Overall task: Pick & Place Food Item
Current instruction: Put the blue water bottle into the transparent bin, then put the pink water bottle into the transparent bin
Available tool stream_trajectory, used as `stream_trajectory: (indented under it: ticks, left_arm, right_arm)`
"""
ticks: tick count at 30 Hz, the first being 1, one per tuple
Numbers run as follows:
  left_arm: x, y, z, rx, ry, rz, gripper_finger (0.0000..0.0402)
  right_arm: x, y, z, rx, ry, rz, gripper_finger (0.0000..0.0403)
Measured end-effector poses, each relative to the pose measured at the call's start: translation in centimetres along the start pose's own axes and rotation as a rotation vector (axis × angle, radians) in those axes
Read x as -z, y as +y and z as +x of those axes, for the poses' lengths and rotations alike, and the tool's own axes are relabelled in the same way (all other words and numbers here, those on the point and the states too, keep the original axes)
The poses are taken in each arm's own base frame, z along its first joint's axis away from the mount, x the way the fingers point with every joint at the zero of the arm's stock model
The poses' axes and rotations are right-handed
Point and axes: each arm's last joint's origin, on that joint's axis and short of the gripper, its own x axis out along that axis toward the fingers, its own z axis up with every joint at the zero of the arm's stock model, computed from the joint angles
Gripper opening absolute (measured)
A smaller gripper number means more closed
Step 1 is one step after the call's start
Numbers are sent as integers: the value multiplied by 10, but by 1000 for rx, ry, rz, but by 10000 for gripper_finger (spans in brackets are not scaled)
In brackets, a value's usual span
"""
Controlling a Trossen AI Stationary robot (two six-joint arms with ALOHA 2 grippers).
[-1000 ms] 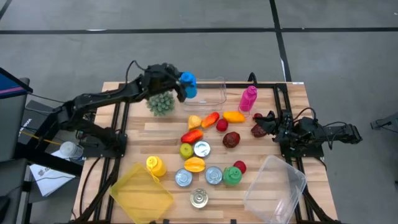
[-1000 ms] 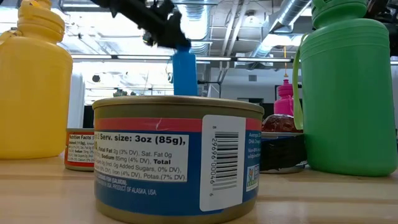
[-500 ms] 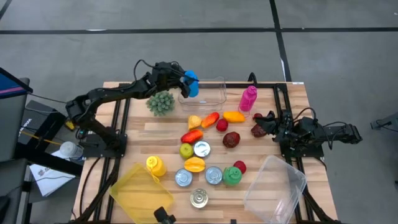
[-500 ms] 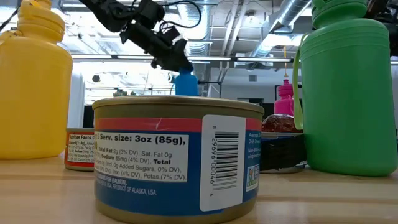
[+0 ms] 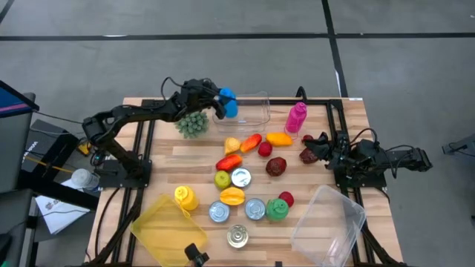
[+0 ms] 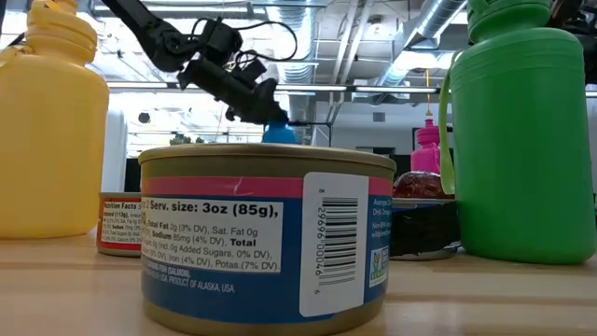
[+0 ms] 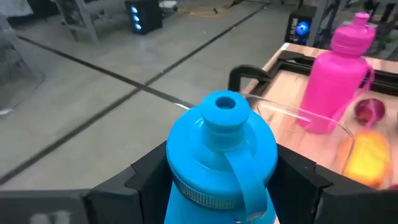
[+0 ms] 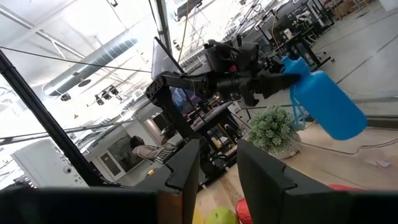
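Left tool [image 5: 216, 103] pinching a blue bottle [image 5: 228, 102] by its neck, held tilted in the air over the left end of a clear open container [image 5: 252, 110] at the surface's [image 5: 193, 159] far edge. Right tool [image 5: 324, 148] resting at the right edge, fingers apart on nothing, near a dark red fruit [image 5: 309, 156].
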Motion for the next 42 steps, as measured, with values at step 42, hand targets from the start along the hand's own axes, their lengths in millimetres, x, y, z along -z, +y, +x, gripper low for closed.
stream_trajectory:
  ticks: [42]
  left_arm:
    - [18,13,7,-56,40,-4,278]
  right_arm:
    - [-1,-2,0,64,-41,15,111]
